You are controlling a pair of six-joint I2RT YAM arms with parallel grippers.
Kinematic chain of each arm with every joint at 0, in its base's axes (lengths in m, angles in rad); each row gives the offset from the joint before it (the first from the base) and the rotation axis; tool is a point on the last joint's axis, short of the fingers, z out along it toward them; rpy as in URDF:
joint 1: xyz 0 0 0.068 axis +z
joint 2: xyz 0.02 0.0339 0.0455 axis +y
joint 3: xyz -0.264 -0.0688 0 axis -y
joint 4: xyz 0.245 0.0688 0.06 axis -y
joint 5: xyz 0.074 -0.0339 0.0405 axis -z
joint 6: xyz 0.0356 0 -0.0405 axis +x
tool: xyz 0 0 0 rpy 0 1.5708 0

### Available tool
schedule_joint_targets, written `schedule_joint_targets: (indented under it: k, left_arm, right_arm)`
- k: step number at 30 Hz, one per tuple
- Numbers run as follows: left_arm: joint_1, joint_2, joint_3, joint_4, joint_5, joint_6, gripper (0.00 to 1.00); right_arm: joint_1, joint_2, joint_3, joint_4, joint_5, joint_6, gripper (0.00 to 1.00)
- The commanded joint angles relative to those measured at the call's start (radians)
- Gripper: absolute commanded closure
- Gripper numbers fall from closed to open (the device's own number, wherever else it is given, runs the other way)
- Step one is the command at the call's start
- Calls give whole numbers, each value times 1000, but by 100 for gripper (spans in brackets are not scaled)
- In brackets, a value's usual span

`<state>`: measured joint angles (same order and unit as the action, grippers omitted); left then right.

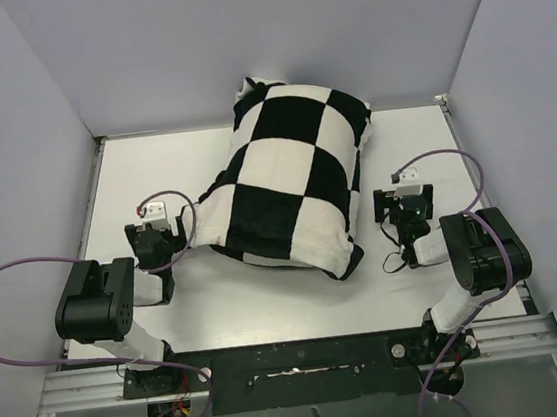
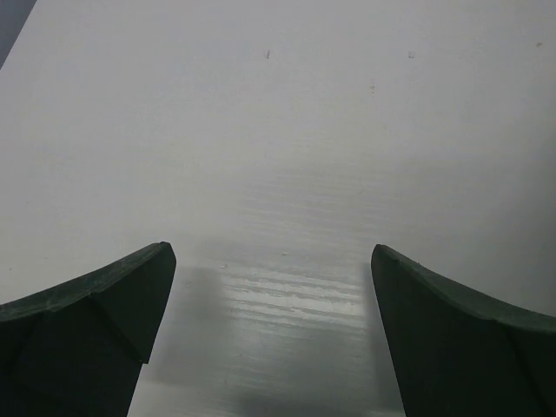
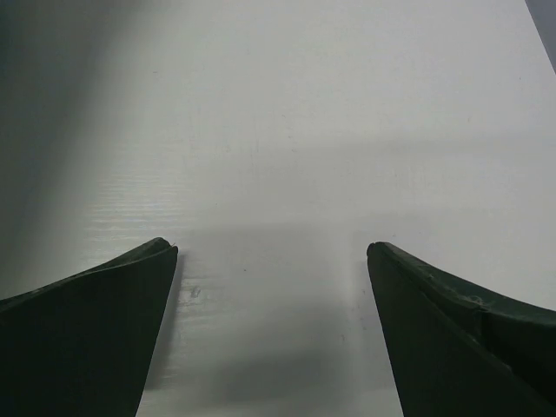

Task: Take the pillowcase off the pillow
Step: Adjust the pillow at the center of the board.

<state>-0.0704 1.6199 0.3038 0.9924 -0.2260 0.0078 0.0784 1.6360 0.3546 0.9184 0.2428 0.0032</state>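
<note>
Container: I am reading the pillowcase as the only container here. It is lying plump and filled.
Contents: the pillow is sitting inside the cover, and I am seeing none of its own fabric.
Pattern: the cover is showing large black and white squares in a checkerboard, and the fabric is looking soft and thick.
Shape: the cover is lying as a long rectangle, tilted so that its far end is pointing up and to the right. A small bunch of fabric is sticking up at the far left corner.
Location: the cover is resting on the white table, at the middle and toward the far wall, between the two arms.
Left gripper: its jaws are standing wide apart over bare table and are holding nothing. It is sitting just beside the cover's left edge, and I cannot tell whether they are touching.
Right gripper: its jaws are standing wide apart over bare table and are holding nothing. It is sitting near the cover's right edge but apart from it.
Cables: purple cables are looping out from both arms.
</note>
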Motion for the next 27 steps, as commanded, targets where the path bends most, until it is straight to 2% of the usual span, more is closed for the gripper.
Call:
schedule_joint_targets:
  k: [1,11,15,18,20,22,24,26,27]
  left_arm:
    - [14,-11,32,18,33,-12,2]
    - [20,-12,39,6,63,-11,2]
    - [35,-43,47,-41,71,-20,2]
    - [69,-161,163,-336,127,-48,2]
    - [89,-230,263,-526,186,-14,2]
    - [103,-280,355,-695,256,27,2]
    - [138,-326,450,-888,386,67,2]
    - [163,-368,564,-1073,476,96,2]
    - [173,-385,596,-1173,563,136,2]
  right_arm:
    - [-4,-11,11,43,17,-10,2]
    - [-3,-9,15,37,13,-8,2]
    - [-34,-20,10,30,-45,8,2]
    - [-36,-39,8,34,-37,10,2]
    - [-35,-138,73,-143,3,26,2]
    - [-36,-232,164,-398,40,75,2]
    - [-65,-320,265,-616,29,145,2]
    - [-102,-380,339,-741,-33,182,2]
    - [-123,-397,360,-779,-15,272,2]
